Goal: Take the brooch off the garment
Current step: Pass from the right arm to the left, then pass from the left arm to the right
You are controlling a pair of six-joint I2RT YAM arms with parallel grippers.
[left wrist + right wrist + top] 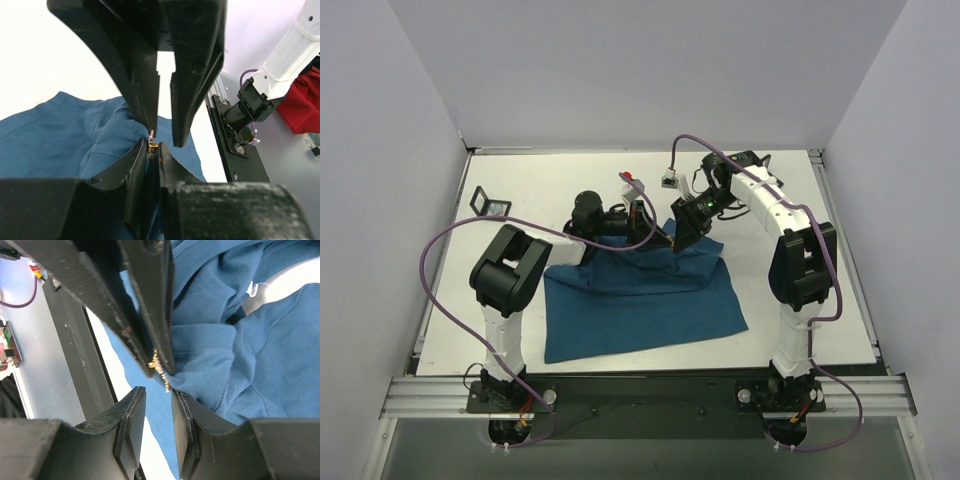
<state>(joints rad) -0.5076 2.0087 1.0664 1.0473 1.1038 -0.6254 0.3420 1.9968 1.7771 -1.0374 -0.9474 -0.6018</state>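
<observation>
Twin limbs on duty: my left arm [505, 330] and right arm [785, 215] — white links, black joints — trail purple cables [423, 272]; my fingers [125, 175] are matte black, tapered.

Both of my arms lean inward, so that the grippers meet tip to tip. My left arm [505, 270] bends at the elbow and runs its forearm rightward. My left gripper [151, 150] is clamped on the brooch [60, 130]. My right arm [800, 260] arches over from the far right. My right gripper [158, 392] points back at the left one, its jaws slightly parted and holding nothing.
</observation>
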